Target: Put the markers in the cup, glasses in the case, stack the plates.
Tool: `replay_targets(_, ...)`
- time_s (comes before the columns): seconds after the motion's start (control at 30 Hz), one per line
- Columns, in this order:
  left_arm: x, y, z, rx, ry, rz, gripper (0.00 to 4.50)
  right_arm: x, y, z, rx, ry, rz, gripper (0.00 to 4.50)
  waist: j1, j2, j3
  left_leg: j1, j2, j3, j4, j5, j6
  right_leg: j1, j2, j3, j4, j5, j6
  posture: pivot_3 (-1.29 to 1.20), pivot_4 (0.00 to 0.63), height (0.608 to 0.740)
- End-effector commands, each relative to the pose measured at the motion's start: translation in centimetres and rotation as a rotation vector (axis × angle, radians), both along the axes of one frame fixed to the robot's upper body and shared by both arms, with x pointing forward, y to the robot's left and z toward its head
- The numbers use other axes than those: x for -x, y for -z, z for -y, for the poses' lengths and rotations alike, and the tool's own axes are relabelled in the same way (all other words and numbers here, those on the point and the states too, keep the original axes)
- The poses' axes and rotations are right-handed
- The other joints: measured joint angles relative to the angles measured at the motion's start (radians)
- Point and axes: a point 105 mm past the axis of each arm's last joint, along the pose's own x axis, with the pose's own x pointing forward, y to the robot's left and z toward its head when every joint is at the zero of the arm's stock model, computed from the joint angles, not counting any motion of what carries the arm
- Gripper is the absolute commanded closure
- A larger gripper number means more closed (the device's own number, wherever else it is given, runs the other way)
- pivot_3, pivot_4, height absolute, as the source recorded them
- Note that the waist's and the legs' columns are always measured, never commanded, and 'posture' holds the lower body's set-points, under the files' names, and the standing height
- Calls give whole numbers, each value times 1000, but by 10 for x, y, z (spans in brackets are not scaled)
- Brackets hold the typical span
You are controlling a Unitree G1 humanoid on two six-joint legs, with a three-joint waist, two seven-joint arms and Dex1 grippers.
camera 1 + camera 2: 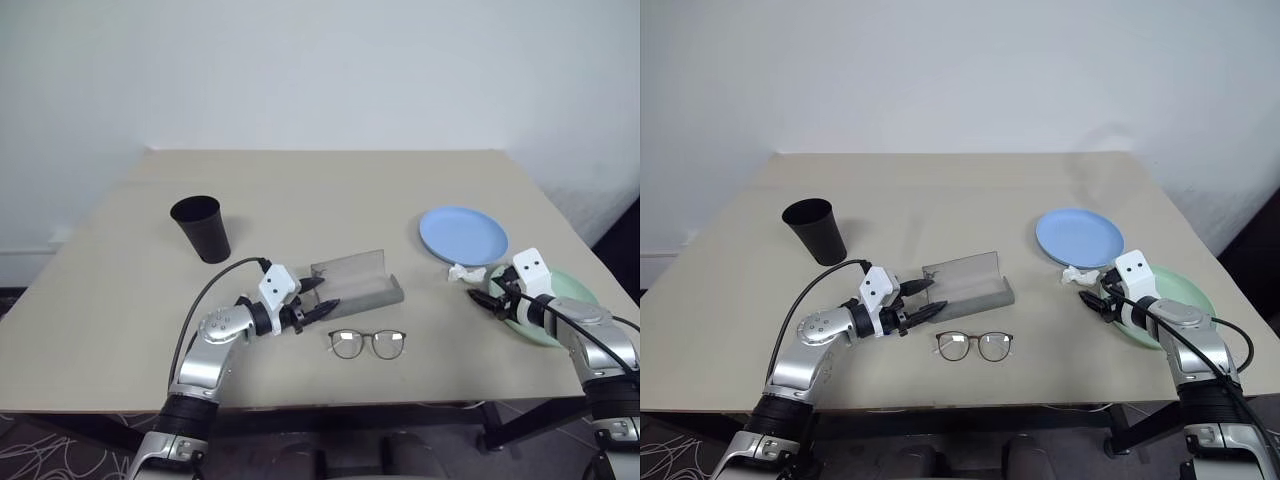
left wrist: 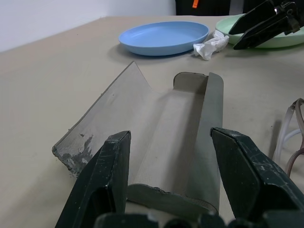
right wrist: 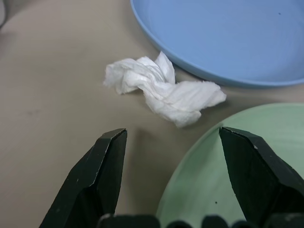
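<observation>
Right wrist view: right tool [image 3: 164, 178] wide open, empty, straddling green plate [image 3: 247, 161] rim; stiff, light, slick — pinch the rim.

Silver metal arms, white wrist blocks, black pointed jaws, black looping cables

Light is even, diffuse and fairly bright, apparently from overhead; no hard glare except on the glasses' lenses. Shadows are soft: a faint one beside the cup [image 1: 202, 228], a thin dark rim under the blue plate [image 1: 463, 235], a small patch beneath the crumpled paper [image 3: 161, 92]. The head views are sharp across the table [image 1: 300, 190], the white wall shading slightly darker toward the upper corners. In the wrist views, the near fingers [image 2: 107, 178] are soft and slightly blurred.
</observation>
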Motion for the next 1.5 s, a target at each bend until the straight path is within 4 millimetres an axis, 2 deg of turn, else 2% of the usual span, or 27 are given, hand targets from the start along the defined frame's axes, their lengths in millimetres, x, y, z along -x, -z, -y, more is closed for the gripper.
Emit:
replay_targets(0.03,-1,-14,4,19,13,52,1717,-5,-19,1,-1,-3,73,1143,0,0,0,0,0,0,0,0,0,0,0,0,0,0,0,0,0,732)
replay_targets(0.5,-3,-14,7,20,21,57,1717,-10,-5,14,90,74,-17,1143,0,0,0,0,0,0,0,0,0,0,0,0,0,0,0,0,0,732)
replay_targets(0.6,-3,-14,7,19,17,58,1674,-11,-4,14,96,74,-25,1690,0,0,0,0,0,0,0,0,0,0,0,0,0,0,0,0,0,732)
replay_targets(0.77,-4,-14,6,18,12,61,1674,-12,-5,12,102,64,-27,3249,-1,-1,0,0,0,1,0,0,0,1,0,0,-1,0,0,0,0,732)
replay_targets(0.87,-4,-14,6,17,9,63,1674,-13,-6,12,111,57,-24,3566,-1,-1,0,1,0,2,1,0,0,1,-1,1,-1,0,0,0,0,732)
replay_targets(1.07,-4,-14,6,17,9,64,1674,-16,-9,17,145,79,-11,3655,-1,-1,0,1,0,2,1,0,-1,1,-1,1,-1,0,0,0,0,732)
replay_targets(1.5,-5,-14,7,16,6,66,1674,-33,-25,49,260,250,47,3656,0,-1,0,-1,-1,1,1,1,1,-1,-2,0,-1,0,0,0,0,732)
